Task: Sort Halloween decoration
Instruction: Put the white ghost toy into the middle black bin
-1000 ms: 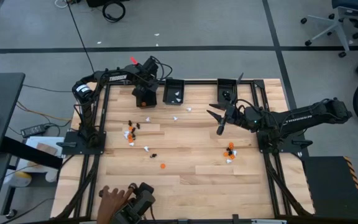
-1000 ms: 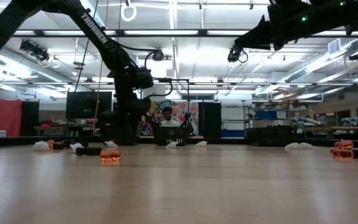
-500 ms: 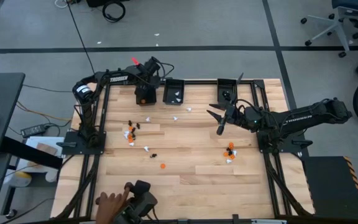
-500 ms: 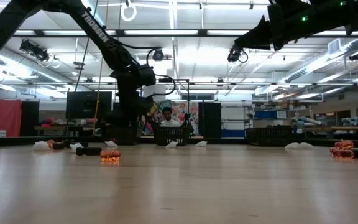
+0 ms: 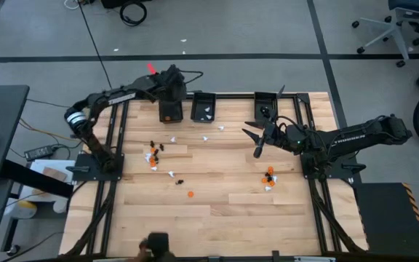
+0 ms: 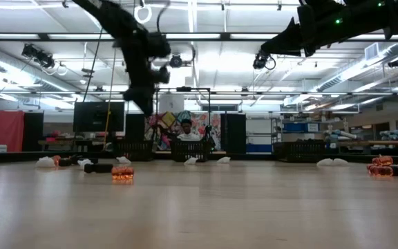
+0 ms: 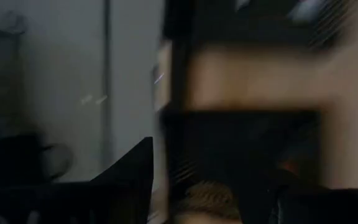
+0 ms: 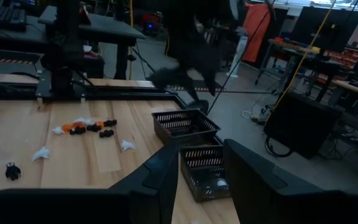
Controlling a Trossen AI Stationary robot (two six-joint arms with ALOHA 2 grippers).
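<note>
Three small black bins (image 5: 204,107) sit along the 12 o'clock edge of the wooden worktop (image 5: 217,211), and the Halloween decoration bits are mostly still scattered loose on the wood. One cluster of orange, white and black trinkets (image 5: 154,153) lies toward 9 o'clock, a second little pile (image 5: 269,177) sits around 3 o'clock, a lone orange piece (image 5: 190,193) is near the middle toward 6, and a few white ones (image 5: 208,110) are already inside the middle bin.

Left gripper (image 5: 172,78) is up over the 11 o'clock corner, right above the leftmost bin (image 5: 169,111). Its wrist camera is too smeared to read, so honestly I can't tell whether those fingers are spread or carrying anything.

Right gripper (image 5: 254,142) hangs over the worktop around 2 o'clock, well clear of the pile below it. Its fingers (image 8: 253,177) are parted with nothing between them, looking out at the two mesh bins (image 8: 197,152) and the far cluster (image 8: 86,127).

Down at the 6 o'clock edge a dark object (image 5: 156,244) pokes in, and a person (image 6: 184,129) is visible far back in the room.
</note>
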